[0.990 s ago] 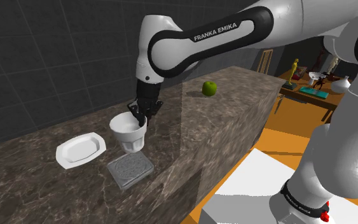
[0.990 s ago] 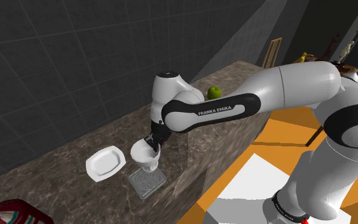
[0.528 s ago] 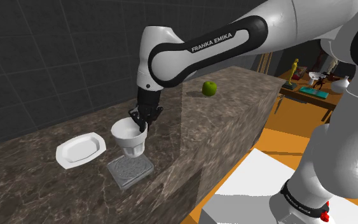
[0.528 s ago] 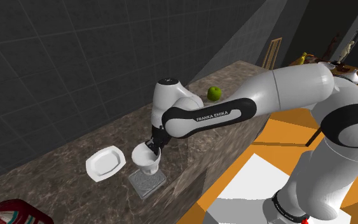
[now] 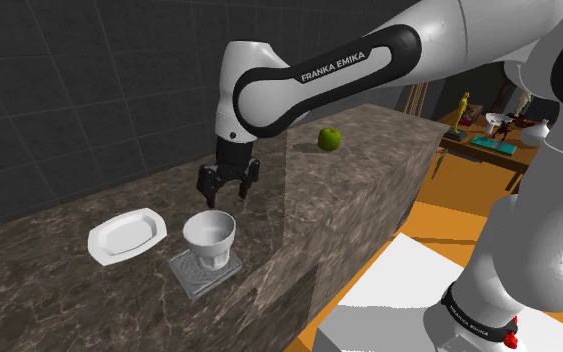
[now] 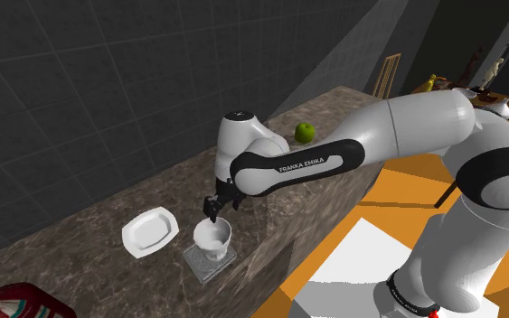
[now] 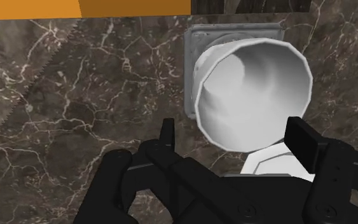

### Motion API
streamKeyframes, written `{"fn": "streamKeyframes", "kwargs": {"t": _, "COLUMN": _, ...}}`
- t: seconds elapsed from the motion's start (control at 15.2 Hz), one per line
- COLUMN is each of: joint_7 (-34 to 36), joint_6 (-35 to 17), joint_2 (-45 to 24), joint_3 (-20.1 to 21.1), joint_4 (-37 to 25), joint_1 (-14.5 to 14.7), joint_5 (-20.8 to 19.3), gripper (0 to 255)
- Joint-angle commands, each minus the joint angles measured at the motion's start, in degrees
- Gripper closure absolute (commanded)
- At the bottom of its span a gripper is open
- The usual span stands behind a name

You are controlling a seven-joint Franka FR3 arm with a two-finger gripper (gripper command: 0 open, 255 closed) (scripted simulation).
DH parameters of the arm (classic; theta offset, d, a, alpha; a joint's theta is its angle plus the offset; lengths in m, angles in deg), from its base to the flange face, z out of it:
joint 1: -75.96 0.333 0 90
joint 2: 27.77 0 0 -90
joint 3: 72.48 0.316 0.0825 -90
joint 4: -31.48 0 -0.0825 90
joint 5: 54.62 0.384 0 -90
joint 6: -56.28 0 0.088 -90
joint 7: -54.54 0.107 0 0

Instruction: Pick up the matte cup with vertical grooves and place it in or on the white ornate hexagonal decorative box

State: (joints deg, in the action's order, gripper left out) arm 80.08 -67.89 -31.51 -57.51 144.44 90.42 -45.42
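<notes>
The white cup (image 5: 209, 238) with its grooved sides stands upright on the flat grey ornate box (image 5: 191, 279), which lies on the dark marble tabletop (image 5: 349, 190) near its front edge. From where I stand the box looks more like a low square slab than a hexagon. That explains why the cup rests on top of it and not inside it.

The tool (image 5: 215, 195) hangs just above the cup's rim with its fingers spread wide. It touches nothing, so the cup's own weight keeps it where it is. In the wrist view the cup's mouth (image 7: 254, 95) sits between the two open fingers (image 7: 166, 130), with the box's corner (image 7: 196, 38) showing behind it. To my eye the placing looks done, and a straight lift would clear the rim.

A white plate (image 5: 124, 236) lies just beside the box, and a green apple (image 5: 329, 138) sits well apart, farther along the tabletop.

The only writing I can read is "FRANKA EMIKA" (image 5: 339, 65), in white on the arm's black band.
</notes>
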Motion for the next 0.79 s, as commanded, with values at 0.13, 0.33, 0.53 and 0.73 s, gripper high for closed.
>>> {"fn": "streamKeyframes", "kwargs": {"t": 0.13, "joint_7": -0.1, "joint_6": 1.8, "joint_2": 0.9, "joint_3": -0.1, "joint_4": -0.9, "joint_1": -0.2, "joint_5": 0.1, "gripper": 0}}
{"fn": "streamKeyframes", "kwargs": {"t": 0.33, "joint_7": -0.3, "joint_6": 6.7, "joint_2": 2.9, "joint_3": -0.5, "joint_4": -3.8, "joint_1": -0.7, "joint_5": 0.4, "gripper": 0}}
{"fn": "streamKeyframes", "kwargs": {"t": 0.53, "joint_7": -0.3, "joint_6": 6.7, "joint_2": 2.9, "joint_3": -0.5, "joint_4": -3.8, "joint_1": -0.7, "joint_5": 0.4, "gripper": 0}}
{"fn": "streamKeyframes", "kwargs": {"t": 0.73, "joint_7": -0.3, "joint_6": 6.7, "joint_2": 2.9, "joint_3": -0.5, "joint_4": -3.8, "joint_1": -0.7, "joint_5": 0.4, "gripper": 0}}
